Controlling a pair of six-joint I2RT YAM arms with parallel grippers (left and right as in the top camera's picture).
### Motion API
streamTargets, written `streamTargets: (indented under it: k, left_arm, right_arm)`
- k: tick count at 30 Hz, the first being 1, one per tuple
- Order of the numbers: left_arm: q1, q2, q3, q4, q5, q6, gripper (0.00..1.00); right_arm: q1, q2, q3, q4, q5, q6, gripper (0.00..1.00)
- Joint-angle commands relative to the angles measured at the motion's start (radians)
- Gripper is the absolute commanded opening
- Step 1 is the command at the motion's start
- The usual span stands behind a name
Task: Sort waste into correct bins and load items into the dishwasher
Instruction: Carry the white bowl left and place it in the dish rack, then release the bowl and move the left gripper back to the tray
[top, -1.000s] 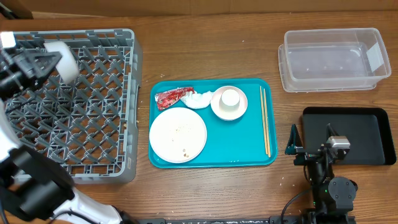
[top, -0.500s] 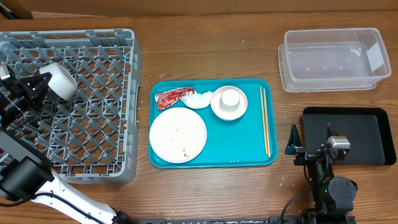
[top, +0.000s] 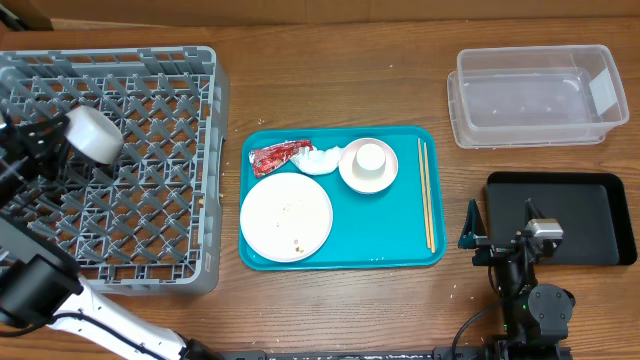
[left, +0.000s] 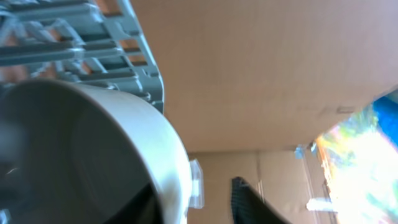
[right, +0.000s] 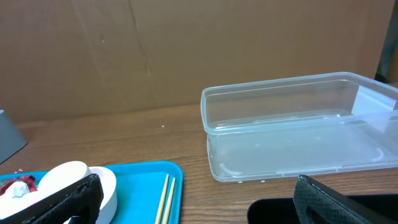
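Early stage of the task. The left fingers (top: 68, 138) are opening on the rim of a bowl (top: 95, 133) over the left part of the dish rack (top: 214, 150); whether the bowl touches the grid cannot be told; the rack shows nothing else in it. The teal tray (top: 390, 225) on the tabletop (top: 340, 80) carries everything left to sort: red wrapper (top: 275, 156), napkin (top: 318, 158), plate (top: 286, 216) with crumbs (top: 297, 241), second bowl (top: 350, 178) with the cup (top: 371, 157) standing in it, and chopsticks (top: 428, 195) along the right edge. The clear tub (top: 530, 100) and black tray (top: 580, 215) hold no waste; the right fingers (right: 193, 202) are spread apart, grasping nothing, beside the black tray.
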Motion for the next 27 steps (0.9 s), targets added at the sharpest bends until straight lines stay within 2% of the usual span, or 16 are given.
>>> streamTargets:
  k: [1, 2, 3, 9, 14, 17, 19, 20, 21, 22, 24, 27]
  left_arm:
    - [0.081, 0.004, 0.008, 0.004, -0.018, -0.082, 0.69]
    - [0.100, 0.004, 0.008, 0.004, -0.019, -0.089, 0.88]
    - [0.119, 0.004, 0.008, 0.003, -0.019, -0.095, 1.00]
    - [0.187, -0.011, 0.008, -0.027, -0.020, -0.130, 1.00]
    - [0.189, -0.041, 0.008, -0.044, -0.023, -0.131, 0.87]
    - [0.186, -0.057, 0.008, -0.057, -0.071, -0.161, 0.79]
    - [0.185, -0.070, 0.008, -0.061, -0.071, -0.160, 0.66]
    - [0.181, -0.079, 0.008, -0.062, -0.072, -0.160, 0.55]
    - [0.175, -0.089, 0.008, -0.063, -0.076, -0.160, 0.36]
    - [0.163, -0.104, 0.008, -0.073, -0.082, -0.160, 0.22]
    - [0.135, -0.135, 0.008, -0.087, -0.088, -0.156, 0.04]
    - [0.056, -0.204, 0.008, -0.116, -0.101, -0.111, 0.04]
  right_arm:
    - [0.003, -0.009, -0.011, 0.006, 0.009, -0.004, 1.00]
    - [0.003, -0.009, -0.011, 0.006, 0.009, -0.004, 1.00]
    - [0.003, -0.009, -0.011, 0.006, 0.009, -0.004, 1.00]
    - [0.003, -0.009, -0.011, 0.006, 0.008, -0.004, 1.00]
    - [0.003, -0.009, -0.011, 0.006, 0.009, -0.004, 1.00]
    - [0.003, -0.009, -0.011, 0.006, 0.009, -0.004, 1.00]
    - [0.003, -0.009, -0.011, 0.006, 0.009, -0.004, 1.00]
    - [0.003, -0.009, -0.011, 0.006, 0.009, -0.004, 1.00]
    - [0.003, -0.009, -0.011, 0.006, 0.009, -0.004, 1.00]
    - [0.003, -0.009, -0.011, 0.006, 0.009, -0.004, 1.00]
    - [0.003, -0.009, -0.011, 0.006, 0.009, -0.004, 1.00]
    - [0.003, -0.009, -0.011, 0.006, 0.009, -0.004, 1.00]
